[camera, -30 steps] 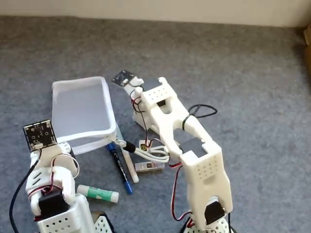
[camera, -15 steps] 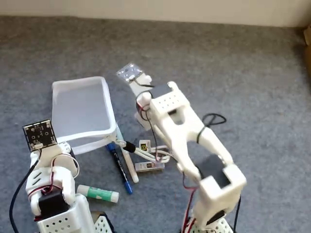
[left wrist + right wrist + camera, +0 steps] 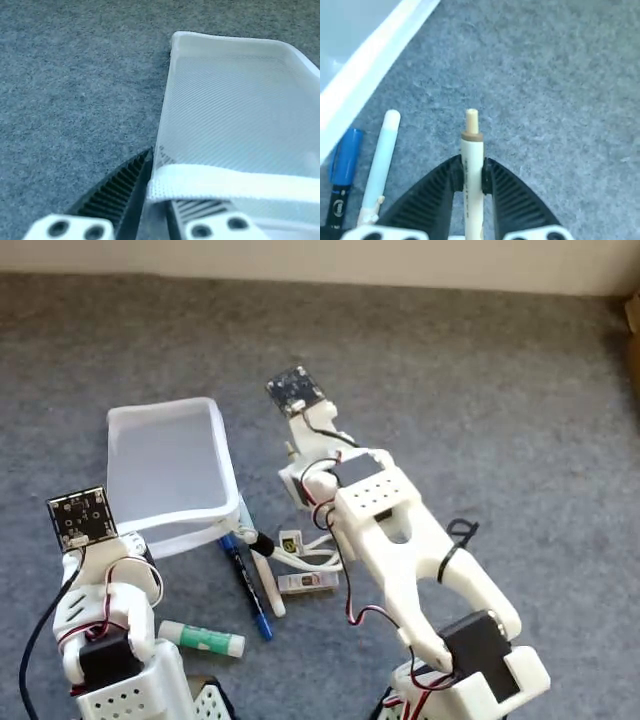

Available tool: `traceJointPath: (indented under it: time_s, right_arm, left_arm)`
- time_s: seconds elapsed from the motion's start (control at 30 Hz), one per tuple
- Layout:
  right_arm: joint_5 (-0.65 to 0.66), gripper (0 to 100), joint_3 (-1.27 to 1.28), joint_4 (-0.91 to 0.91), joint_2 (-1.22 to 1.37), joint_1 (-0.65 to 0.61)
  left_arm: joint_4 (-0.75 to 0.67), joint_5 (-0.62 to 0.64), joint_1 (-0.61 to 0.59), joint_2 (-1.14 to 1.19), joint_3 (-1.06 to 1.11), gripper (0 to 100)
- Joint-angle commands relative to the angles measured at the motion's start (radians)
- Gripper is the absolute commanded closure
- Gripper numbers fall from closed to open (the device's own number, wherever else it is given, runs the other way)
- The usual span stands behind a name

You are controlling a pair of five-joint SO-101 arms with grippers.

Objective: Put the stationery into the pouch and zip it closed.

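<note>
White mesh is what your left jaws have hold of. They are closed to a narrow pinch on the woven band at the rim of the pouch [image 3: 235, 100], near one corner of its mouth. The pouch lies on the grey bench [image 3: 480, 390], and nothing shows inside it. Your right jaws are clamped on a cream pen [image 3: 471, 145], its tip pointing away from the wrist. That pen is just beside the pouch's long side and near the loose stationery.

Watch the pinch first. You hold the mouth by one point on a soft band, so I judge it likely to sag or fold shut. If the pen meets a closed lip, it will shove the whole pouch along the bench instead of going in. That same push could drag the band out of the left jaws.

The pen looks smooth and round, and the grip covers only a short stretch of it. If its tip catches the mesh, it may pivot or slide in the jaws.

The blue pen [image 3: 248, 590], the pale pen [image 3: 268, 585], the glue stick [image 3: 200, 638] and a small white piece [image 3: 307, 582] lie close together by the pouch's near corner. If the right arm swings low across them, it could scatter or roll them, perhaps under the pouch. Nothing is stowed yet, and I cannot make out the zip pull.
</note>
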Motion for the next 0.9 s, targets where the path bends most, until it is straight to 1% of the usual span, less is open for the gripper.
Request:
traceJointPath:
  time_s: [0.0, 0.17, 0.3, 0.47, 0.57, 0.63, 0.8, 0.87]
  right_arm:
    - [-0.021, 99.3, 0.01, -0.062, -0.064, 0.015]
    - [-0.021, 99.3, 0.016, -0.071, -0.064, 0.015]
    - [-0.023, 99.3, 0.018, -0.074, -0.064, 0.015]
    - [-0.031, 99.3, 0.022, -0.077, -0.064, 0.015]
    - [-0.084, 99.3, 0.021, -0.077, -0.068, 0.022]
    - [-0.098, 99.3, 0.021, -0.077, -0.071, 0.03]
    - [-0.1, 99.3, 0.019, -0.077, -0.073, 0.039]
    - [-0.1, 99.3, 0.019, -0.077, -0.073, 0.041]
  left_arm:
    - [0.011, -0.005, -0.01, -0.001, -0.068, 99]
    - [0.018, -0.008, -0.01, 0.004, -0.128, 99]
    - [0.107, -0.009, -0.001, 0.004, -0.222, 99]
    - [0.224, -0.009, 0.094, 0.004, -0.348, 99]
    - [0.232, -0.009, 0.116, 0.005, -0.378, 99]
    - [0.232, -0.009, 0.119, 0.005, -0.383, 99]
    - [0.233, -0.011, 0.12, 0.007, -0.381, 99]
    - [0.235, -0.038, 0.12, 0.007, -0.381, 99]
